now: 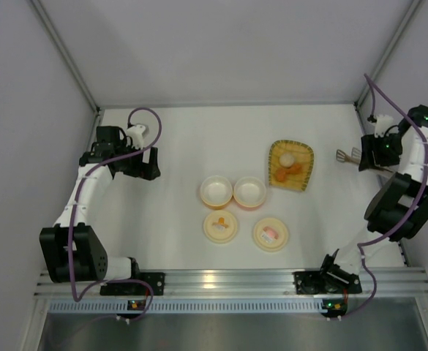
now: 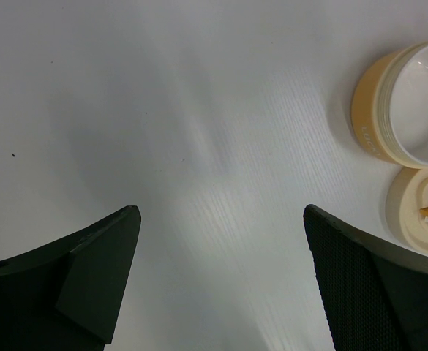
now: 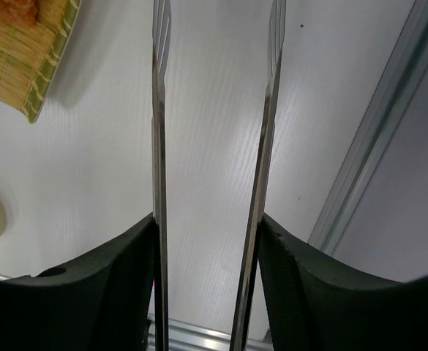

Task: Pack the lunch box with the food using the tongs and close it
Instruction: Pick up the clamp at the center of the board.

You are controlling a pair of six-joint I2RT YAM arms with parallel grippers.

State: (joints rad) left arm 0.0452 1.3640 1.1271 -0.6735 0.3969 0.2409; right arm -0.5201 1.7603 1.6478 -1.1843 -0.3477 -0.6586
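— What's nearest the bases?
— Two lids, flat; behind them the cream tub and pink tub, uncovered.
— Grippers?
— Left gripper spread wide, empty (left of the tubs). Farther back, food on the yellow tray; right gripper pinches the tongs.

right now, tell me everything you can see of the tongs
The tongs are thin, shiny grey metal: two slim arms running side by side with a gap between, ending in forked tips. The right gripper clasps them from outside, one finger against each arm. The tips point toward the yellow tray but stand apart from it.
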